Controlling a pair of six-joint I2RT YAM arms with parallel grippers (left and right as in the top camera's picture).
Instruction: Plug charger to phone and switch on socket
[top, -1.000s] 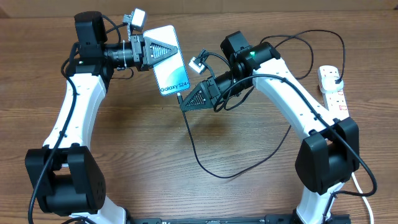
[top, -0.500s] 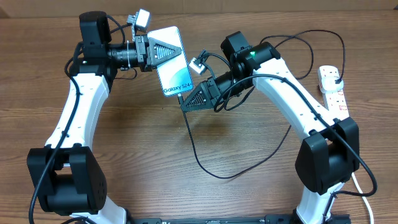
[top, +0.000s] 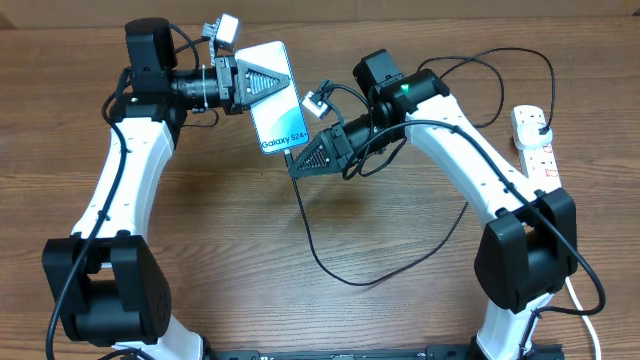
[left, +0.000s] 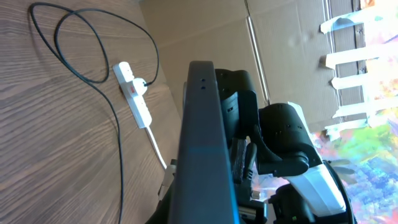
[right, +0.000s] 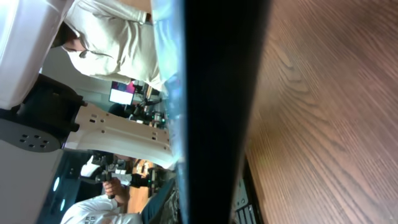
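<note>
1. Now mind the charger (top: 350, 285) slack looping toward the near edge, middle; don't snag it.
2. Your right gripper (top: 297, 165) looks clamped on its tip, at the phone (top: 277, 110) bottom; can't tell if seated, so push straight along the phone.
3. Left gripper (top: 255, 85), clamped on the phone aloft near the far edge: brace it.
4. Socket (top: 535, 140) lies by the far right corner.

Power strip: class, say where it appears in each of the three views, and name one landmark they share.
Overhead: power strip at the far right, upper half.
Left wrist: upper left of the picture.
Right wrist: not in it.
Shared landmark: the phone, edge-on in both wrist views.
</note>
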